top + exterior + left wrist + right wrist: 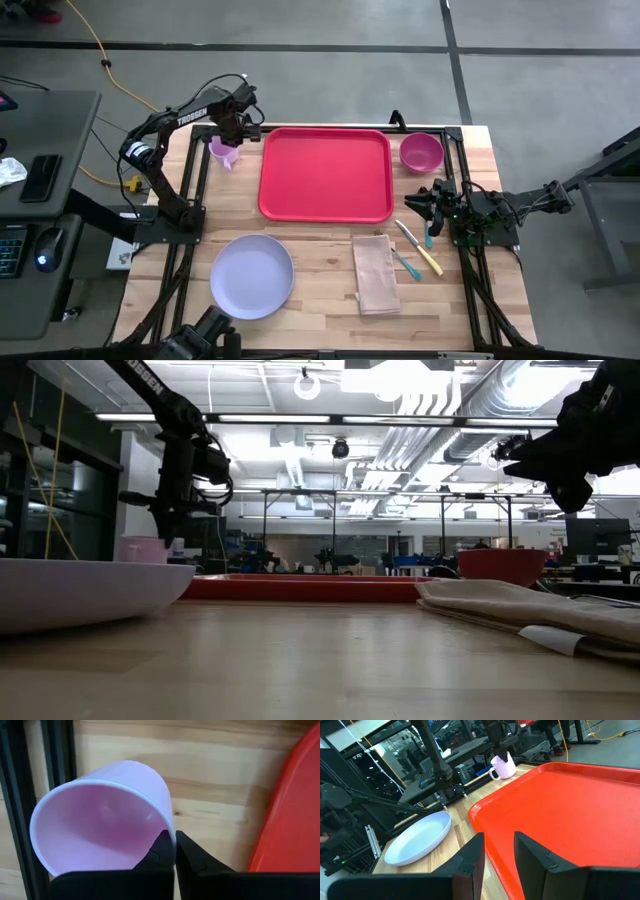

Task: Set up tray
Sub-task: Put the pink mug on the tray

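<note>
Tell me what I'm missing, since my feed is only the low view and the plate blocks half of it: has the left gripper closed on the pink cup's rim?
Observer: Yes. In the left wrist view the left gripper is shut on the pink cup, its fingers pinching the rim wall.
Operator: Is the cup on the tray?
Observer: No. From above, the cup stands on bare wood just off the left edge of the red tray.
Operator: And the right arm?
Observer: The right gripper waits with its fingers apart and nothing between them, off the tray's right side.
</note>
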